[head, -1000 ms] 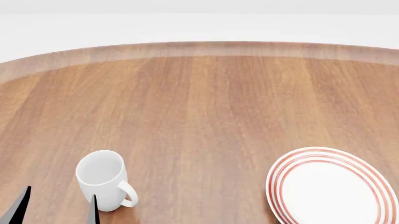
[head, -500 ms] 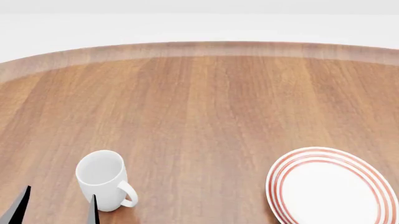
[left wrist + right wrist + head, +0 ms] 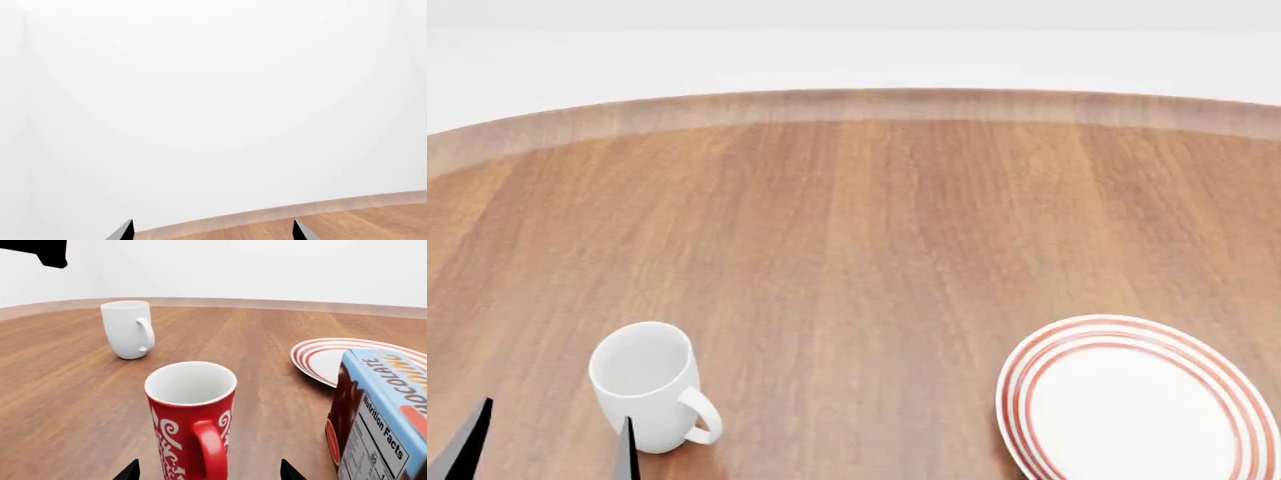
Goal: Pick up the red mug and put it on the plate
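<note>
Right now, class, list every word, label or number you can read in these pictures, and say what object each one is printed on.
"CHOCOLATE": on the blue carton, seen from the right wrist.
"Nutrition Facts": on the white side panel of the same carton; the lines beneath are too small to read.
The red mug carries white swirl ornaments only, no readable words.
The white mug and the plate bear no text.

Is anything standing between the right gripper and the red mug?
No. In the right wrist view the red mug stands upright just ahead of the open right gripper, with nothing between them.
</note>
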Robot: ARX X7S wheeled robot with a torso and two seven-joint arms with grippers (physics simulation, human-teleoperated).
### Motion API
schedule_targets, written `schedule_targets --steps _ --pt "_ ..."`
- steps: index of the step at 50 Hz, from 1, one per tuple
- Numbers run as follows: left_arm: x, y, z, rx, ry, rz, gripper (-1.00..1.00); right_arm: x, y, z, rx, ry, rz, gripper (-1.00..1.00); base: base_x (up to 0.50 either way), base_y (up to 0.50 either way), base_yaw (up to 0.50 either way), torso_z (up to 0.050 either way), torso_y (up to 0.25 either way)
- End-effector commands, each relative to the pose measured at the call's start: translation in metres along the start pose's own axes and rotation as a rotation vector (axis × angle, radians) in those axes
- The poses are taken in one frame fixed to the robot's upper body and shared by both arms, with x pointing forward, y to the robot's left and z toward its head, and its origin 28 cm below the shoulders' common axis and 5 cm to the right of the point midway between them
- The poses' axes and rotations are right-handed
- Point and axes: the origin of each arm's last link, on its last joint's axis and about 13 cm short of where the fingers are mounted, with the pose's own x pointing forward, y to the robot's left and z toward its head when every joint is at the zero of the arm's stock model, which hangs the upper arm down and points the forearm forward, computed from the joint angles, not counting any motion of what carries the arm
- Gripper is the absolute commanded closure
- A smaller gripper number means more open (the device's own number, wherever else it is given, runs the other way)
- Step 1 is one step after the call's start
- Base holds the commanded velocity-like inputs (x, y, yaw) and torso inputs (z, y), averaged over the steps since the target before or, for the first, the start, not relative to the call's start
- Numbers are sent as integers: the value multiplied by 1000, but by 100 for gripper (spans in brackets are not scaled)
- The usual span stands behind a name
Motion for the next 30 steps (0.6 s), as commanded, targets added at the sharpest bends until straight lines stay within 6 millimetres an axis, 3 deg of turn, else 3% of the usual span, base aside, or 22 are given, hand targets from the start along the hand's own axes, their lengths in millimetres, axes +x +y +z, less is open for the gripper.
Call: schedule_targets --steps 1,30 --pt "0 0 0 -1 0 0 -100 4 0 -2 0 2 1 -100 0 0 0 0 0" --pt "0 0 0 0 2 1 -100 11 -1 -7 -20 27 3 -100 0 0 0 0 0"
